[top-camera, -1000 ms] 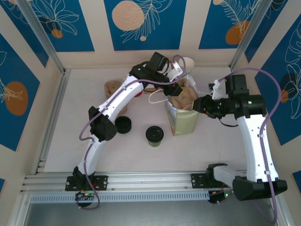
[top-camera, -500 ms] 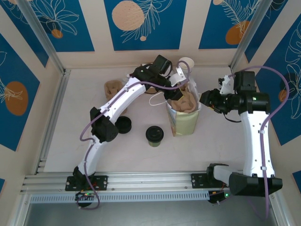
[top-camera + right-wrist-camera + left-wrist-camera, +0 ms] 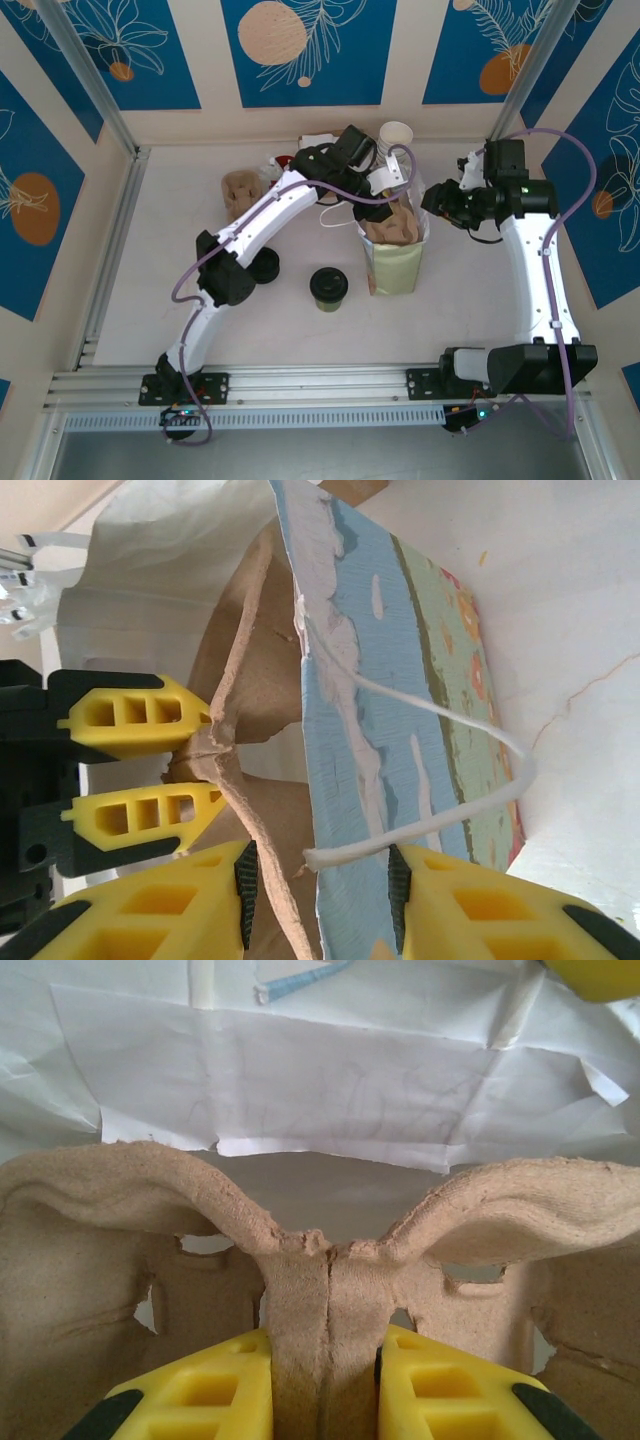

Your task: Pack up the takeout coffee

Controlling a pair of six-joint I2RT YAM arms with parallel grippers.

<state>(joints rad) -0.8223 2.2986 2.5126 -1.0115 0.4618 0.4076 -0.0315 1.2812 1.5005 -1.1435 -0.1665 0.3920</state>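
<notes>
So the takeout coffee, a small pale paper cup with a round black plastic lid (image 3: 328,287), is standing upright on the white table (image 3: 150,300). It's near the left side of the tall green-and-blue printed paper bag (image 3: 395,268) and isn't touching it. Nobody's holding it, and both grippers are up at the bag's mouth, well apart from the cup and farther back on the table. The left gripper (image 3: 325,1348) has its yellow fingers pinched tight on the centre ridge of a brown moulded-pulp cup carrier (image 3: 110,1260) that sits down inside the bag. The right gripper (image 3: 320,868) straddles the bag's right wall, one finger inside and one outside. Its jaws are spread, with a visible gap on the inner side.
</notes>
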